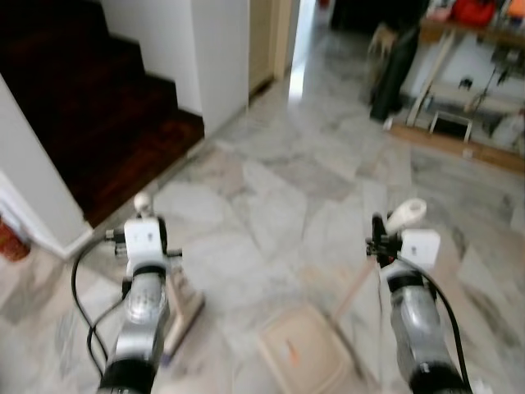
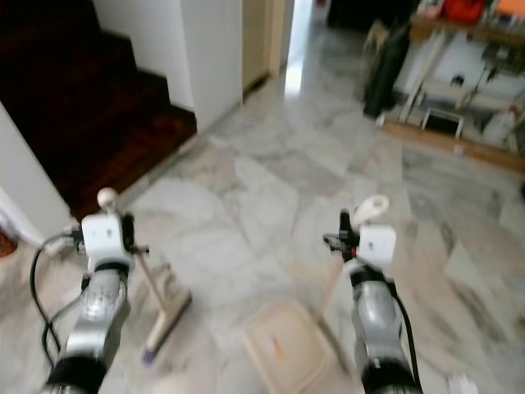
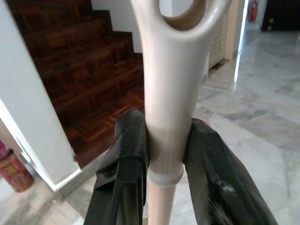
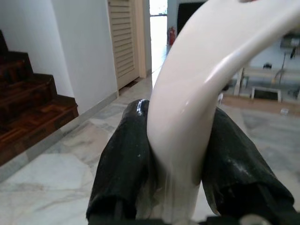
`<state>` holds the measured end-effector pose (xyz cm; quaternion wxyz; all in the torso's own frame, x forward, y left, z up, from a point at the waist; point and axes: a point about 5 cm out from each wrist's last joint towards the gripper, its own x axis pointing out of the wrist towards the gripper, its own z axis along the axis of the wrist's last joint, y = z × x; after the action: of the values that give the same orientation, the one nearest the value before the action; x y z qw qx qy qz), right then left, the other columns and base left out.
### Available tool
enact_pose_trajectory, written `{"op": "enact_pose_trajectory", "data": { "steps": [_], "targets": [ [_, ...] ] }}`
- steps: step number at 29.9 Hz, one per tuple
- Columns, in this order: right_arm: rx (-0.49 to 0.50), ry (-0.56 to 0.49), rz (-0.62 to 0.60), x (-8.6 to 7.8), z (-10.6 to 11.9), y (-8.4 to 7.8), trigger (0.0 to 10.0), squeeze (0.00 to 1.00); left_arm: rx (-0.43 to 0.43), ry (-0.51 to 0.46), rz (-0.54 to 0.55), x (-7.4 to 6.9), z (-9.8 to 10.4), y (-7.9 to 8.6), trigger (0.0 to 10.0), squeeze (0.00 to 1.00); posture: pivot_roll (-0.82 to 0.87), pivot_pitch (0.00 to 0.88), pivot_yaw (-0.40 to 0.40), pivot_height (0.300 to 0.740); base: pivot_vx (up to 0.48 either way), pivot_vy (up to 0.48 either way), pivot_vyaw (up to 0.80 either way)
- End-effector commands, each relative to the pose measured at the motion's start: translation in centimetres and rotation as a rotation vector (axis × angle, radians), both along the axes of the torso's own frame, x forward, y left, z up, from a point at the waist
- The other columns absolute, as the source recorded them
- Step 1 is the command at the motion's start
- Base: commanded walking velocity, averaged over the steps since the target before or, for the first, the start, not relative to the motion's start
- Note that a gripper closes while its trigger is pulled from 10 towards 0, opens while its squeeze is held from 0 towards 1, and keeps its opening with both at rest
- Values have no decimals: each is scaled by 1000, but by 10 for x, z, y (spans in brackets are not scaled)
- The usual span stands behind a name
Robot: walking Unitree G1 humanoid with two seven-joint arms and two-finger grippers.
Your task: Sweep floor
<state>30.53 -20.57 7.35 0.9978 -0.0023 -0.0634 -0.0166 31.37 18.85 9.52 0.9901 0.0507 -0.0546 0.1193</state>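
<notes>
Item 1, left gripper (image 3: 164,154): both black fingers (image 3: 124,159) clenched against opposite sides of the broom handle (image 3: 166,93), just under its looped hanging end. In the head views this arm sits low on the left, with a black cable (image 1: 78,287) looping beside it.

Item 2, broom head (image 1: 182,312): resting on the marble floor (image 1: 287,189) just beside the left arm, handle rising at a slant to the gripper.

Item 3, right gripper (image 4: 176,154): fingers clamped on the pale curved grip of the dustpan handle (image 4: 197,84).

Item 4, dustpan (image 1: 303,349): beige tray flat on the floor between the 2 arms, nearer the right one, its stick angling up to the right gripper; a small orange mark shows inside it.

Item 5, surroundings: dark wooden stairs (image 1: 90,107) with a white wall corner (image 1: 217,57) ahead on the left; a doorway beyond; a shelf unit (image 1: 459,90) and a dark object further off on the right. Head views are blurred, so no dirt can be made out.

Risks, judged:
- Both handles are smooth, glossy and held near their tops; a sideways push at the floor could twist either one in the fingers.
- Slack cable could snag the broom on a stroke.
- A wide leftward sweep could knock the wall corner or bottom step.
- Dustpan could skate on polished marble if its lip lifts.
</notes>
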Motion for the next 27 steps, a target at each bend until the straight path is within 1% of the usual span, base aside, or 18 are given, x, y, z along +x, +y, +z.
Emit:
{"op": "enact_pose_trajectory", "data": {
  "steps": [1, 8, 10, 12, 14, 16, 21, 25, 27],
  "targets": [
    [-27, -29, -16, 0, 7, -9, 10000, 0, 5, -56, -24, 4, 11, -6, 10000, 0, -12, 21, 8, 740, 326, 0, 0],
    [-10, -32, -27, -1, 7, -8, 10000, 0, 7, -57, -30, 4, 12, -6, 10000, 0, -12, 23, 12, 740, 325, 0, 0],
    [2, -26, -15, -1, 6, -5, 10000, 0, 8, -58, -30, 4, 12, -6, 10000, 0, -10, 23, 11, 740, 326, 0, 0],
    [-10, -24, 4, -1, 5, -3, 10000, 0, 8, -58, -30, 4, 12, -6, 10000, 0, -8, 25, 9, 740, 326, 0, 0],
    [-13, -24, 8, -1, 5, -3, 10000, 0, 8, -58, -30, 4, 12, -6, 10000, 0, -8, 25, 9, 740, 326, 0, 0],
    [-38, -21, 29, -3, 5, -4, 10000, 0, 9, -59, -28, 4, 12, -6, 10000, 0, -9, 26, 8, 740, 326, 0, 0],
    [-49, -21, 41, -4, 6, -6, 10000, 0, 8, -59, -28, 4, 12, -6, 10000, 0, -10, 26, 7, 740, 328, 0, 0],
    [-28, -18, 22, -3, 7, -9, 10000, 0, 8, -59, -27, 4, 12, -5, 10000, 0, -12, 25, 9, 740, 328, 0, 0],
    [-14, -15, 14, -2, 7, -7, 10000, 0, 9, -59, -28, 4, 12, -5, 10000, 0, -11, 24, 11, 740, 328, 0, -694]
  ]
}}
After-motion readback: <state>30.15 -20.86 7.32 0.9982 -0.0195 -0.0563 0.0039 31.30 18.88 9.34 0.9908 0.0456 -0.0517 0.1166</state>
